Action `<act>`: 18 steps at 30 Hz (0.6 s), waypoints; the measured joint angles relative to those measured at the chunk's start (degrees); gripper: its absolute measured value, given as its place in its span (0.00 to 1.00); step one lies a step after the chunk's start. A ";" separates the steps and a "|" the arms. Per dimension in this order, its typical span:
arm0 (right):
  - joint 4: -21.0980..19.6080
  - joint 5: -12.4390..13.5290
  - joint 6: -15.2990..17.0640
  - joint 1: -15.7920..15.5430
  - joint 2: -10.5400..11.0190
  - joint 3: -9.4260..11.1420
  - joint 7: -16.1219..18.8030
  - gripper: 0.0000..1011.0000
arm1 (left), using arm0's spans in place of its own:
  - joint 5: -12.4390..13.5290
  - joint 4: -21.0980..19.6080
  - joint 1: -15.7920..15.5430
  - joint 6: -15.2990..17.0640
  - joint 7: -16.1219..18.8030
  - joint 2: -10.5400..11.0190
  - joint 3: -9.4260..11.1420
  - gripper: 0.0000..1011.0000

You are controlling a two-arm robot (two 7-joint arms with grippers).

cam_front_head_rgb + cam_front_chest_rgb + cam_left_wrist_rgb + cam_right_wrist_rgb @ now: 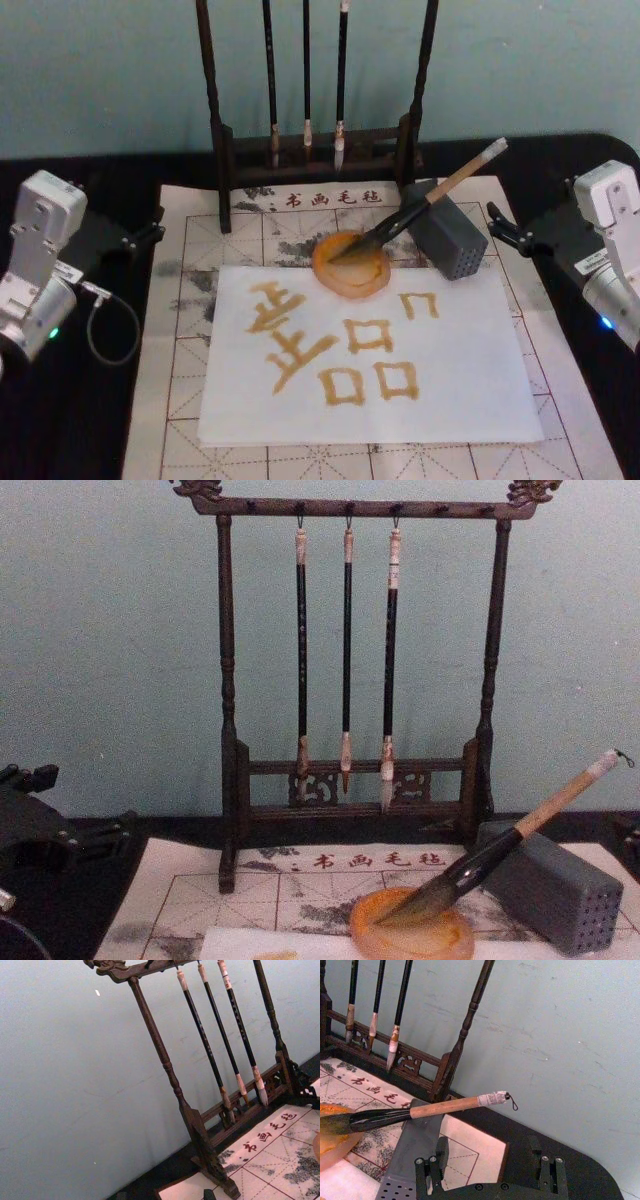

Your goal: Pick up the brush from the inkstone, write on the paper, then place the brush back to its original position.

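The brush [440, 190] lies slanted, its dark bristles in the orange inkstone [365, 282] and its tan handle leaning on a grey block. The white paper [460, 400] in front of the inkstone carries several orange characters. My right gripper [500, 228] sits to the right of the grey block, open and empty; in the right wrist view its fingers [442, 1146] stand wide apart below the brush [445, 1106], near the grey block. At the mat's left edge my left gripper [152, 225] is open and holds nothing. In the chest view the brush [530, 825] rises from the inkstone [410, 935].
A dark wooden rack [220, 130] with three slim hanging brushes [305, 100] stands behind the inkstone. The grey block with small holes [455, 245] props the brush handle. A gridded felt mat [190, 400] lies under the paper. A cable loop [110, 330] lies by my left arm.
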 joint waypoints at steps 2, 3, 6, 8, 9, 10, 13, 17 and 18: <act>0.00 -0.01 0.00 0.01 0.00 0.00 -0.01 0.99 | 0.00 0.00 0.00 0.00 0.00 0.00 0.00 0.99; 0.01 -0.01 0.00 0.01 0.00 0.00 -0.01 0.99 | 0.00 0.00 0.00 0.00 0.00 0.00 0.00 0.99; 0.01 -0.03 0.00 0.03 0.00 0.00 -0.03 0.99 | 0.00 0.00 0.00 0.00 0.00 0.00 0.00 0.99; 0.01 -0.04 0.00 0.04 0.00 0.00 -0.03 0.99 | 0.00 0.00 0.00 0.00 0.00 0.00 0.00 0.99; 0.01 -0.05 0.00 0.05 0.00 0.00 -0.04 0.99 | 0.00 0.00 0.00 0.00 0.00 0.00 0.00 0.99; 0.01 -0.05 0.00 0.05 0.00 0.00 -0.04 0.99 | 0.00 0.00 0.00 0.00 0.00 0.00 0.00 0.99; 0.01 -0.07 0.00 0.05 0.00 0.00 -0.05 0.99 | 0.00 0.00 0.00 0.00 0.00 0.00 0.00 0.99; 0.01 -0.07 0.00 0.05 0.00 0.00 -0.06 0.99 | 0.00 0.00 0.00 0.00 0.00 0.00 0.00 0.99; 0.01 -0.07 0.00 0.05 0.00 0.00 -0.06 0.99 | 0.00 0.00 0.00 0.00 0.00 0.00 0.00 0.99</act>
